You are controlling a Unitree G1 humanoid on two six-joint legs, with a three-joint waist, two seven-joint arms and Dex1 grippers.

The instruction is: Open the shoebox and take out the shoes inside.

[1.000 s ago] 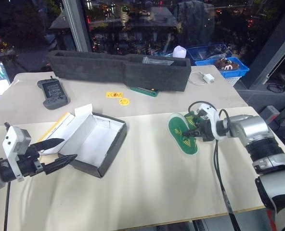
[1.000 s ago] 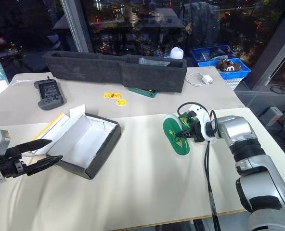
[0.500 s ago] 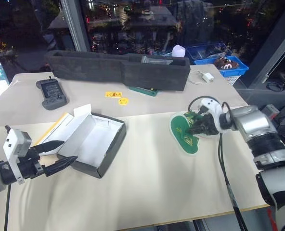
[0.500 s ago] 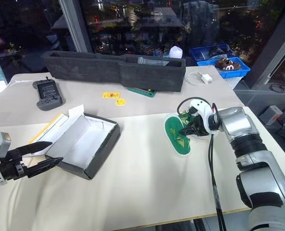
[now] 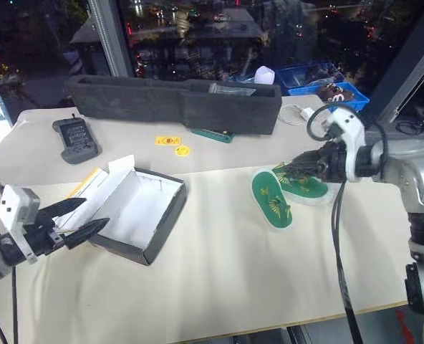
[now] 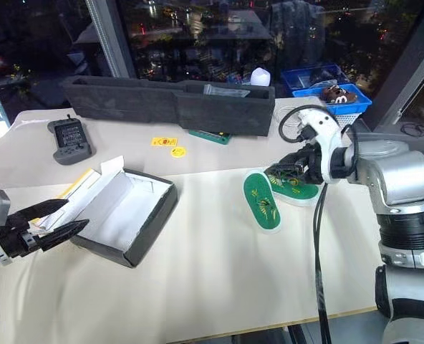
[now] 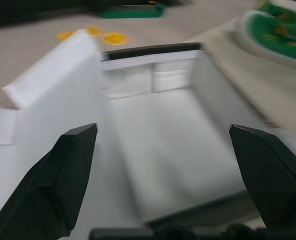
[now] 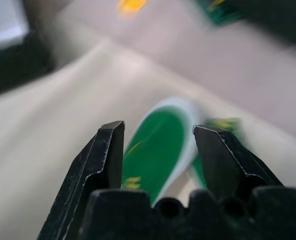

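Shoebox (image 5: 137, 211) lies emptied (lid open); both shoes (image 5: 271, 201) out, right gripper (image 5: 298, 170) released above them, could snag one.

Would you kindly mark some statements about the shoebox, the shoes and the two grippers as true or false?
1. The shoebox is open and empty. True.
2. Both shoes lie on the table. True.
3. The right gripper is shut on a shoe. False: it is open above the farther shoe, holding nothing.
4. The left gripper is inside the box. False: it is open just outside the near end.
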